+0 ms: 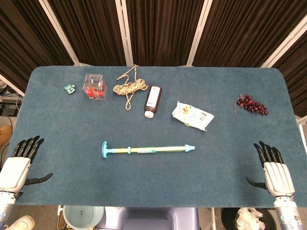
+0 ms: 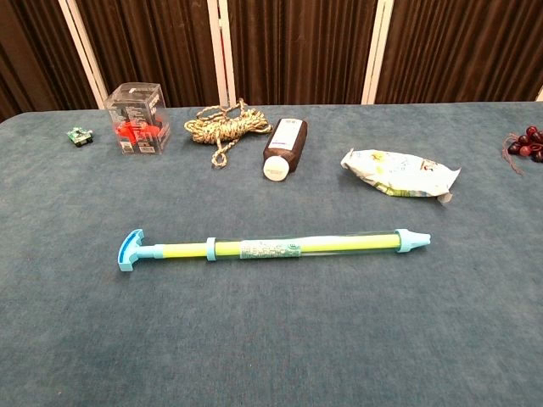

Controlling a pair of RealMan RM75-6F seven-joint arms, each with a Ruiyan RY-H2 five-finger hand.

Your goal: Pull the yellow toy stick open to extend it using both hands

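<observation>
The yellow toy stick (image 1: 147, 150) lies flat across the middle of the blue table, with a light-blue T-handle at its left end and a light-blue tip at its right; the chest view shows the stick (image 2: 271, 248) whole. My left hand (image 1: 20, 163) hovers open above the table's near left edge, fingers spread, far from the handle. My right hand (image 1: 274, 168) hovers open above the near right edge, well to the right of the tip. Neither hand touches the stick, and neither appears in the chest view.
Along the far side lie a small green item (image 1: 70, 88), a clear box with red contents (image 1: 94, 86), a coiled rope (image 1: 129, 86), a dark bottle (image 1: 153, 101), a crumpled white packet (image 1: 192, 115) and a bunch of dark grapes (image 1: 251, 104).
</observation>
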